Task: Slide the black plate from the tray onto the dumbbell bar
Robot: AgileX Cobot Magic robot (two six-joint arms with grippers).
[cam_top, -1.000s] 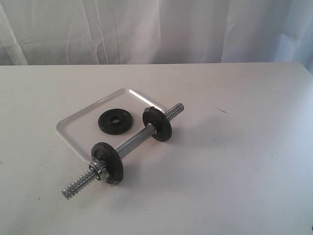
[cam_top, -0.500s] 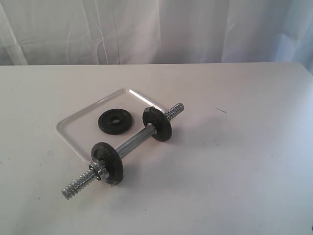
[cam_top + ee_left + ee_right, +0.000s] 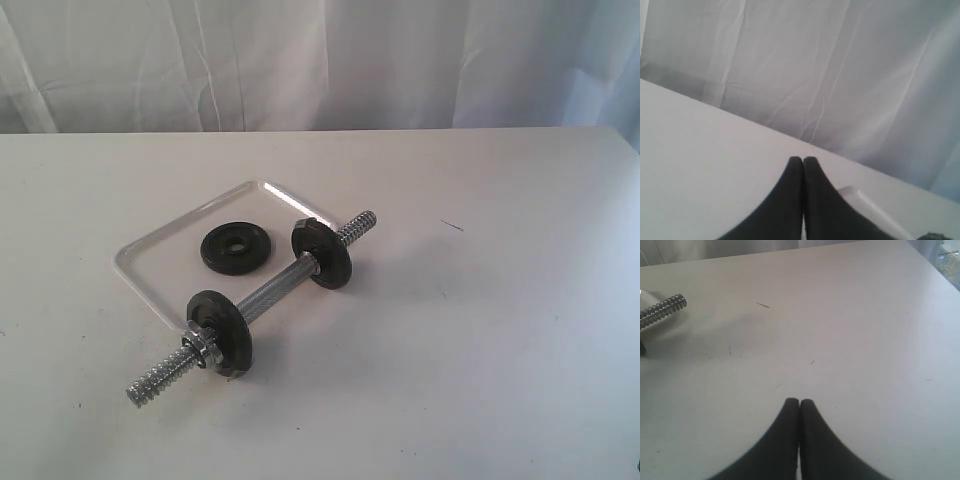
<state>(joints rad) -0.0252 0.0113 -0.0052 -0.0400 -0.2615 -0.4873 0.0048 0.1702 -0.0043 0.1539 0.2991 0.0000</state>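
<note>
The black plate (image 3: 235, 248) is lying flat inside the tray (image 3: 165, 265), just beside the dumbbell bar (image 3: 268, 290) but not touching it; the bar is resting slantwise along one edge of the tray, carrying a black disc toward each end; both are sitting on the white table (image 3: 480, 330); the left gripper (image 3: 803, 161) is hovering with jaws pressed together, gripping nothing; a pale corner beside it is perhaps the tray's rim; the right gripper (image 3: 799, 402) is likewise closed and empty, well apart from the bar's threaded tip.

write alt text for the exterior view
A chrome dumbbell bar carrying two small black discs lies diagonally on a white table, along one side of a shallow white tray. A loose black plate lies flat in the tray beside the bar.
</note>
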